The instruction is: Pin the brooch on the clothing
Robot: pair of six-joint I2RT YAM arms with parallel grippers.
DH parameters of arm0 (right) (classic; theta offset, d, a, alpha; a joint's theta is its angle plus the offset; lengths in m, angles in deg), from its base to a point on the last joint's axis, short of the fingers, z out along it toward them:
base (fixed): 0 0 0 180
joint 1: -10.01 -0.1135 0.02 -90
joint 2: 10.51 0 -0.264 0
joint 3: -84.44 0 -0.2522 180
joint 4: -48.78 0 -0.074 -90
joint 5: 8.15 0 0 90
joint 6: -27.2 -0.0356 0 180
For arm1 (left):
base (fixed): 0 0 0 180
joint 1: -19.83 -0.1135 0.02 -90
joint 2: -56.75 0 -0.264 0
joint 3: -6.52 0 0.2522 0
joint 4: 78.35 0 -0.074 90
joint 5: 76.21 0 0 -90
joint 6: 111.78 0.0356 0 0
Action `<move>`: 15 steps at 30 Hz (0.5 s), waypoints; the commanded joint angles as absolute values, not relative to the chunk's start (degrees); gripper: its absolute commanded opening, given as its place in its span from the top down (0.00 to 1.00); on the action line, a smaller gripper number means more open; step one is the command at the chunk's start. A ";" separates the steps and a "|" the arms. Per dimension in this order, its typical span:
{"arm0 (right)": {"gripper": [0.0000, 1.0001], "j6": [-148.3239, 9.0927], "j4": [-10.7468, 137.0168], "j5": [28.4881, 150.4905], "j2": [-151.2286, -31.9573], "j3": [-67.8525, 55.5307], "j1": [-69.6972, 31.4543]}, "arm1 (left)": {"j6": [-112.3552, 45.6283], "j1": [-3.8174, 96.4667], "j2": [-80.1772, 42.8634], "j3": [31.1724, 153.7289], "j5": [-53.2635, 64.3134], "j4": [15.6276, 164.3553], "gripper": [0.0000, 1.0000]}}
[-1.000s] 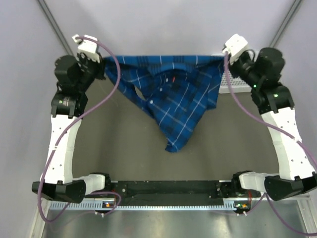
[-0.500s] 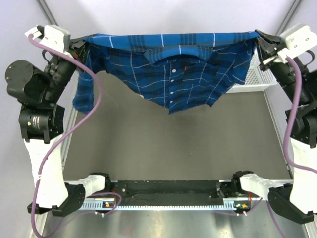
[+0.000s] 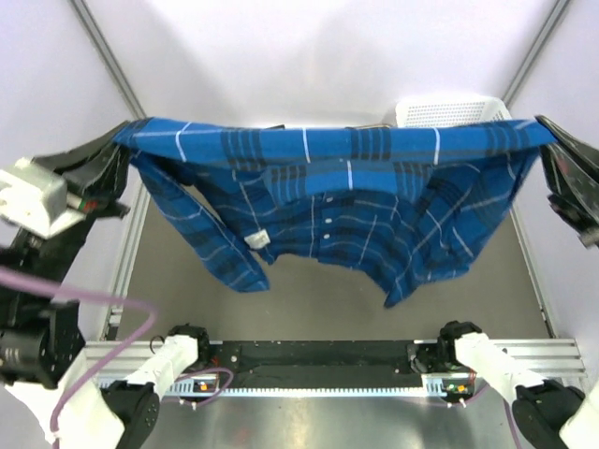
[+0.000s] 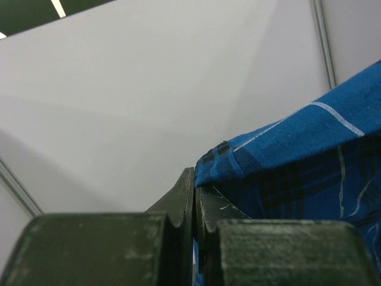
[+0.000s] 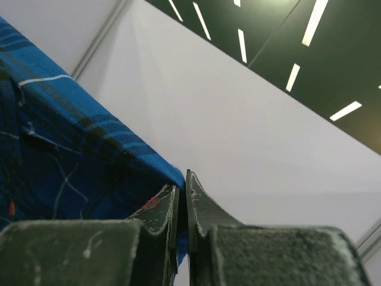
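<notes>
The left gripper [image 4: 194,179] has two dark, flat, pointed fingers [image 4: 178,205] with thin pale scratches. The right gripper [image 5: 182,180] looks the same, but one finger has a small red mark. Behind the left fingers sits a white box [image 3: 33,198] and, further back, a purple cable [image 3: 122,300] and a round black joint [image 3: 23,351].

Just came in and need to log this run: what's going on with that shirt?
Both arms hold the plaid shirt spread between them above the table. The left gripper is shut on one end of its top edge, the right gripper on the other; the rest hangs down. No brooch shows in any view.
</notes>
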State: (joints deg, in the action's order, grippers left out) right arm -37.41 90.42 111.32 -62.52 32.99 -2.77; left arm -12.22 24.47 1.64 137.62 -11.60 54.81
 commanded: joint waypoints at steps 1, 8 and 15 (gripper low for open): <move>1.00 -40.74 88.99 113.31 -61.23 35.89 -1.25 | -11.15 23.87 4.10 139.20 -11.70 52.12 1.00; 1.00 -39.69 91.54 107.17 -64.03 32.91 -0.63 | -12.64 22.46 -0.01 140.70 -9.69 43.00 1.00; 1.00 -33.89 92.07 104.60 -67.72 8.41 -0.72 | -9.67 22.46 -5.83 122.89 -1.77 39.71 1.00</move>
State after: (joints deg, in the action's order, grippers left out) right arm -37.79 90.20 109.03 -61.78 20.16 -1.46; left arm -12.02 23.16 0.33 134.80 -8.52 43.59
